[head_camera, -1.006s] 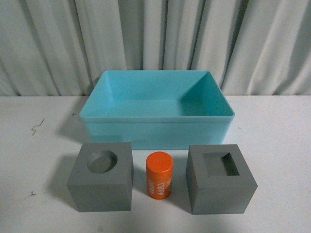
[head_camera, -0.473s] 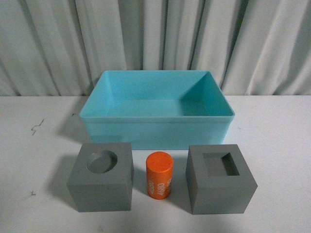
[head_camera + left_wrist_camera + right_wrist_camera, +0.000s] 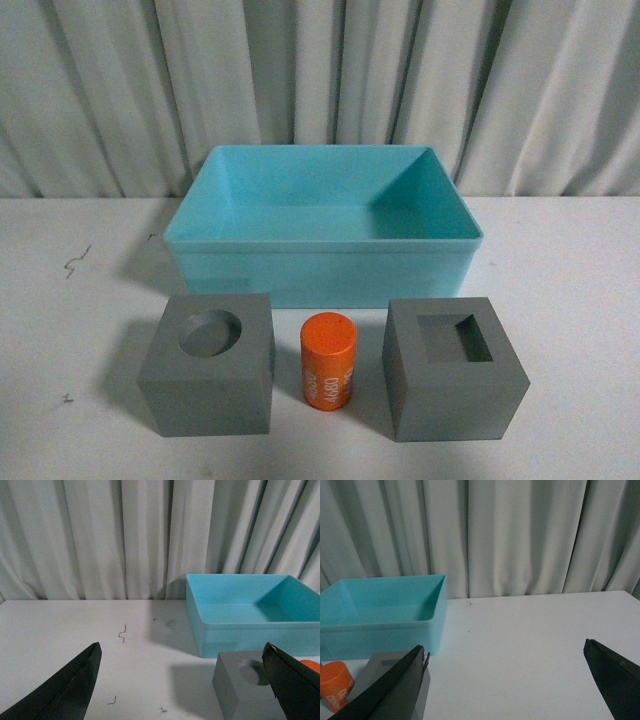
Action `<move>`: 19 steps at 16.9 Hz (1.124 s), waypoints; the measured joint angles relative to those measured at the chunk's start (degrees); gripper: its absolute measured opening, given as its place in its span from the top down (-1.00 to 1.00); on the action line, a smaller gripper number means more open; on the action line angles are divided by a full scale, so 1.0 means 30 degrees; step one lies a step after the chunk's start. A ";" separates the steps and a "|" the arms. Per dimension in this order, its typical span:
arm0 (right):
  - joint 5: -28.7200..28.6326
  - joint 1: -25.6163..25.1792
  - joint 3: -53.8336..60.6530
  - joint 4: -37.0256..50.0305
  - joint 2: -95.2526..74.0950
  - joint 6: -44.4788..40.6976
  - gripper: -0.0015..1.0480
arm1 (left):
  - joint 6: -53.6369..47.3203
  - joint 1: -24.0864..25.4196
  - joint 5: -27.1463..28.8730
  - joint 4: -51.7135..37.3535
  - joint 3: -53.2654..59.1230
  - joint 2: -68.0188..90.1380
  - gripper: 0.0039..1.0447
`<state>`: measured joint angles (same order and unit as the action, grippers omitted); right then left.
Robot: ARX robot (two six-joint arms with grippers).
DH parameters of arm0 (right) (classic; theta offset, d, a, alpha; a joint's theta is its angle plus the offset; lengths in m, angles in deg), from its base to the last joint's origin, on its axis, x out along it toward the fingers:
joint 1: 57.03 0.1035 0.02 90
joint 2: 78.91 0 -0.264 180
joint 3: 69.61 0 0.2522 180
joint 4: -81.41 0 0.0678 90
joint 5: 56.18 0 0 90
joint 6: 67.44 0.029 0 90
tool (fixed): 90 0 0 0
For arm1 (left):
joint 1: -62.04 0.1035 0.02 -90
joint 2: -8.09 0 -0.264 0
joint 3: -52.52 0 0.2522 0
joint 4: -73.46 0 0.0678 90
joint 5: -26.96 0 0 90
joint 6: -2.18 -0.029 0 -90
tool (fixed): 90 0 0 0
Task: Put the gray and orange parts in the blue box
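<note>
Pleated curtain (image 3: 320,70) behind white table (image 3: 560,260)

The worktop (image 3: 570,290) is looked down on from the front view, which is turned toward the curtain (image 3: 320,80). The two wrist views are set lower, nearer the worktop, one on each side, and are turned the same way. The blue box (image 3: 320,275) is seen in all three.
</note>
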<state>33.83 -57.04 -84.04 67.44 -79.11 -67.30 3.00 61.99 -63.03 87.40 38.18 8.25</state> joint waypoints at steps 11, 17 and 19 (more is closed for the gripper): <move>0.0000 0.0000 0.0000 0.0000 0.0000 0.0000 -0.87 | 0.0000 0.0000 0.0000 0.0000 0.0000 0.0000 -0.88; 0.0000 0.0000 0.0000 0.0000 0.0000 0.0000 -0.87 | 0.0000 0.0000 0.0000 0.0000 0.0000 0.0000 -0.88; 0.0000 0.0000 0.0000 0.0000 0.0000 0.0000 -0.87 | 0.0000 0.0000 0.0000 0.0000 0.0000 0.0000 -0.88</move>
<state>33.83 -57.04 -84.04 67.44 -79.11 -67.30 3.00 61.99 -63.03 87.40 38.18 8.25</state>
